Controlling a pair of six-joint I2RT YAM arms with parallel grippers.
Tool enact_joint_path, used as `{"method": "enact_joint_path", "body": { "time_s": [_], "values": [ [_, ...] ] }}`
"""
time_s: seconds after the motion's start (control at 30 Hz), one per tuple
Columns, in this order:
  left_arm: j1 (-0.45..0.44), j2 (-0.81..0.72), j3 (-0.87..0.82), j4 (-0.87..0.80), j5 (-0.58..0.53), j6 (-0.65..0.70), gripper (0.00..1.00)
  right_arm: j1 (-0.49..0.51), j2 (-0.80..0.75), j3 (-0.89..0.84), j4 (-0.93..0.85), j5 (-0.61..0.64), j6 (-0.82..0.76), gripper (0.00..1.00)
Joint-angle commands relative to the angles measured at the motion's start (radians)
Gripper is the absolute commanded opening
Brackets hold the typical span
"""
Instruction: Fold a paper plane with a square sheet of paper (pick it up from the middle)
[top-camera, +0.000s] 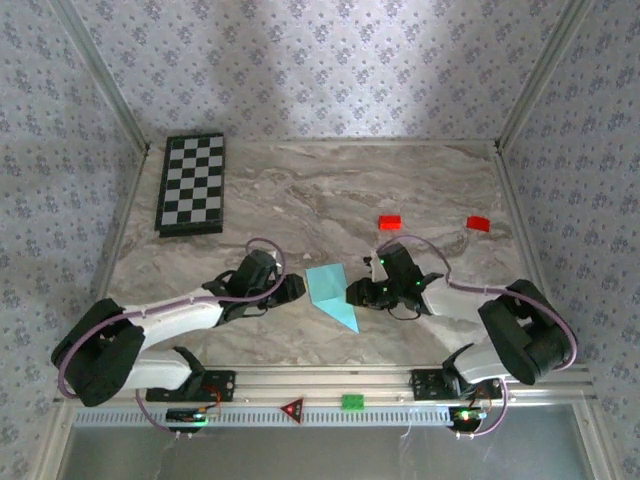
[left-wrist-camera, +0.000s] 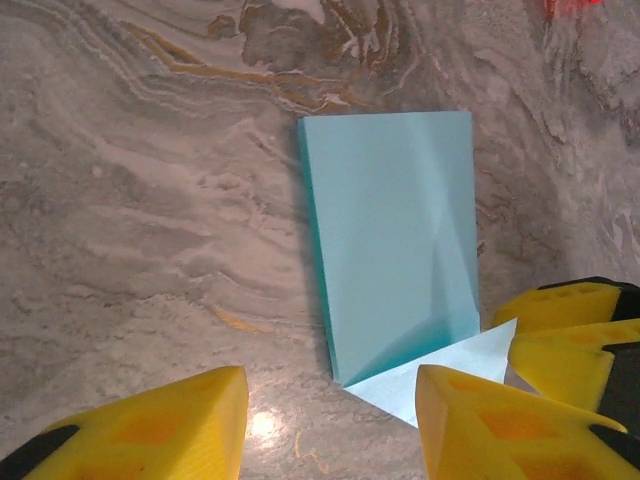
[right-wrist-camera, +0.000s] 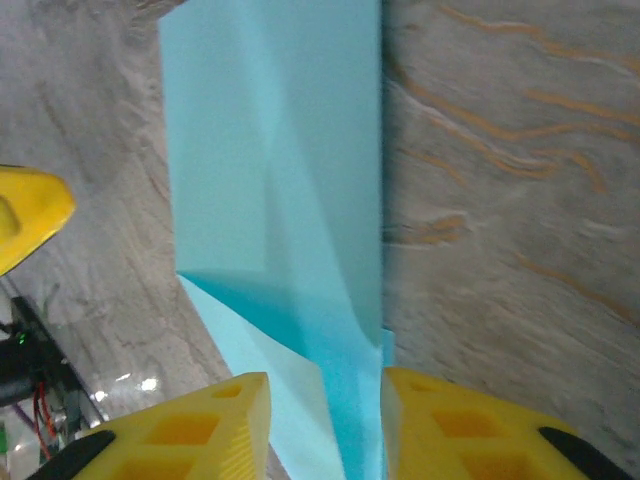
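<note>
Up close, left claw (left-wrist-camera: 330, 390) spread wide at the paper plane's (left-wrist-camera: 390, 240) corner, right claw (right-wrist-camera: 325, 390) parted astride its folded edge, open marble table (top-camera: 300, 200) around.

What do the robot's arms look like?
The left arm and right arm are white with chunky black joints. A thin purple cable loops along each. The fingers are bright yellow wedges. Small green lights glow near the right gripper.

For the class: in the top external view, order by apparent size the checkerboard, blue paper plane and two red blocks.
Largest: checkerboard.
Then: paper plane.
Smallest: left red block and right red block, which look alike, so unranked.
</note>
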Motion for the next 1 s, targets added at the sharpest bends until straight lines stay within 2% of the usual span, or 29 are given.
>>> {"method": "enact_joint_path", "body": {
  "time_s": [0.0,0.17,0.37,0.47,0.7,0.97],
  "values": [
    [0.029,-0.008,0.005,0.065,0.078,-0.02,0.48,-0.02,0.02,0.023,0.029,-0.066,-0.008,0.31],
    [0.07,0.04,0.002,0.126,0.161,-0.044,0.49,-0.039,0.037,0.016,0.053,-0.114,-0.016,0.26],
    [0.078,0.106,0.023,0.145,0.208,-0.045,0.49,-0.058,0.048,0.011,0.08,-0.163,-0.019,0.2],
    [0.079,0.139,0.048,0.119,0.227,-0.027,0.51,-0.064,0.045,0.006,0.084,-0.164,-0.019,0.14],
    [0.086,0.188,0.078,0.124,0.269,-0.018,0.59,-0.091,0.032,-0.016,0.127,-0.206,-0.019,0.08],
    [0.088,0.237,0.121,0.124,0.316,-0.01,0.63,-0.145,0.03,-0.079,0.293,-0.308,0.041,0.07]
  ]
}}
